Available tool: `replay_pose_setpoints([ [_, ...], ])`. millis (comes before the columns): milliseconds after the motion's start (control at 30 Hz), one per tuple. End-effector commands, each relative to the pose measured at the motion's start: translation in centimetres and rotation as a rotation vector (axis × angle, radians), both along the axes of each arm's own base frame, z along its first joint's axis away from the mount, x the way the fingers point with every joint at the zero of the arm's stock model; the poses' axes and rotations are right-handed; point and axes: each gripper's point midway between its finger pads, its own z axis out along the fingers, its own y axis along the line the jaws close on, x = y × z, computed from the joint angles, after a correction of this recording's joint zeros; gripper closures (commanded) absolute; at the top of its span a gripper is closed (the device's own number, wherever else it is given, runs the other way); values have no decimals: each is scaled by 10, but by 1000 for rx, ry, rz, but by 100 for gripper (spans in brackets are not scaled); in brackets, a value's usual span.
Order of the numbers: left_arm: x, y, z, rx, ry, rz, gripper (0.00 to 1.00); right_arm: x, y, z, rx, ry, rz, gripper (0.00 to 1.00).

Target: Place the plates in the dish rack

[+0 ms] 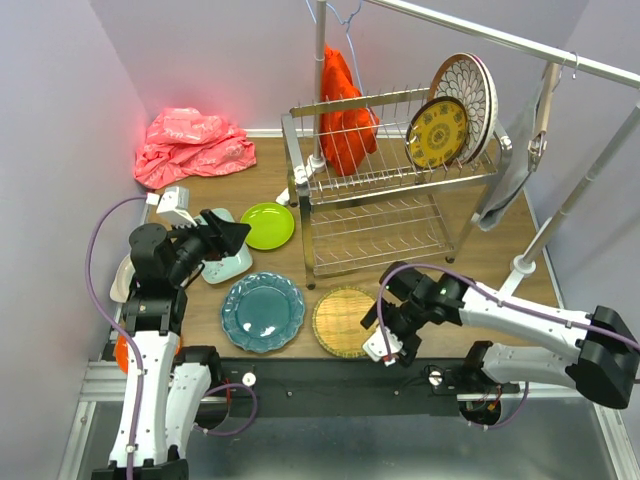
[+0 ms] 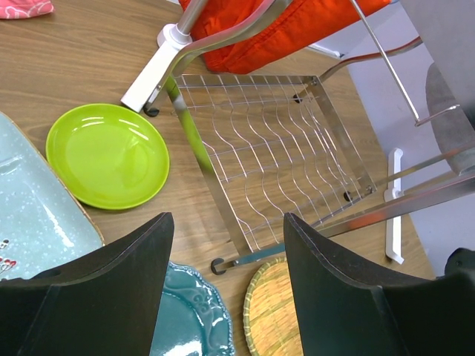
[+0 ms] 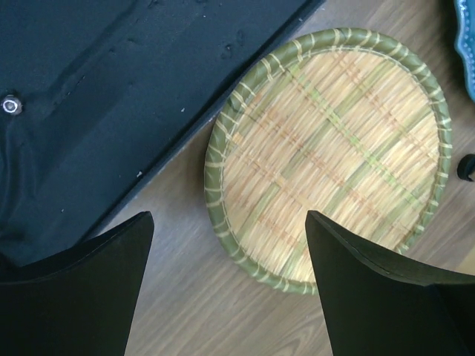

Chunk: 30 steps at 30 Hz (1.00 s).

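From above, the rack (image 1: 390, 190) stands at the far middle of the table (image 1: 490, 270). Its upper tier holds three plates on edge at the right end: two white plates (image 1: 470, 85) with a yellow plate (image 1: 437, 132) in front of them. The lower tier is bare wire. A red cloth (image 1: 345, 115) hangs behind the rack, and a pink cloth (image 1: 193, 145) lies in the far left corner. Left of the rack lies a lime plate (image 1: 267, 225); nearer are a teal plate (image 1: 262, 311) and, to its right, a woven plate (image 1: 343, 321). The left claw (image 1: 240, 236) hovers over a mint tray (image 1: 232, 262), released and holding nothing. The right claw (image 1: 385, 340) hangs by the woven plate's near right edge, also released.

In the left wrist view, the left claw (image 2: 228, 222) gapes empty above the table. The lime plate (image 2: 107, 154) lies left of the rack (image 2: 274, 156), the mint tray (image 2: 30, 215) is at the left edge, and the teal plate (image 2: 185, 315) and woven plate (image 2: 271, 315) peek between the fingers.

In the right wrist view, the right claw (image 3: 230, 222) is spread wide and empty over the woven plate (image 3: 334, 148), which lies flat beside the black base (image 3: 111, 89).
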Motion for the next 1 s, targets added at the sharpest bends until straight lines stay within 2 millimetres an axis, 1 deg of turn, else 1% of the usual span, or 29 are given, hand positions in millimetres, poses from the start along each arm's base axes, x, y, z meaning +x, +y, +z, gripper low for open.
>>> replay_pose_setpoints([
  [0,-6,-4,1,-18,-5,-27,30,3,10,-11,33,-55,-16,9],
  [33,-6,-4,1,-18,-3,-27,30,1,8,-16,27,-52,-14,9],
  [67,-6,-5,1,-18,-3,-29,30,1,10,-16,35,-59,-15,9],
  [100,-7,-4,0,-18,-5,-27,30,2,15,-15,63,-69,-28,10],
  [133,-8,-5,0,-18,-3,-30,30,4,16,-16,67,-83,-34,11],
  [167,-8,-5,-1,-20,-2,-28,30,2,15,-22,64,-90,-38,11],
  [200,-9,-5,-2,-19,-2,-27,30,4,20,-21,87,-107,-42,12],
  [433,-10,-5,-1,-22,-4,-28,30,9,17,-40,74,-174,-71,21],
  [500,-11,-5,-1,-21,-5,-30,30,10,18,-41,77,-178,-78,23],
  [600,-11,-5,-2,-21,-2,-30,30,10,18,-44,69,-179,-91,30],
  [633,-11,-5,-2,-22,-2,-31,30,10,18,-44,69,-179,-96,34],
  [700,-12,-6,-3,-23,-1,-32,30,9,18,-44,67,-177,-101,38],
  [733,-12,-6,-3,-24,-2,-32,30,9,17,-44,67,-177,-104,41],
  [900,-14,-7,-4,-30,2,-39,30,3,12,-47,69,-170,-100,53],
  [933,-15,-7,-6,-32,6,-41,30,2,12,-45,77,-170,-102,58],
  [967,-16,-8,-7,-37,9,-45,30,1,11,-46,76,-166,-100,61],
])
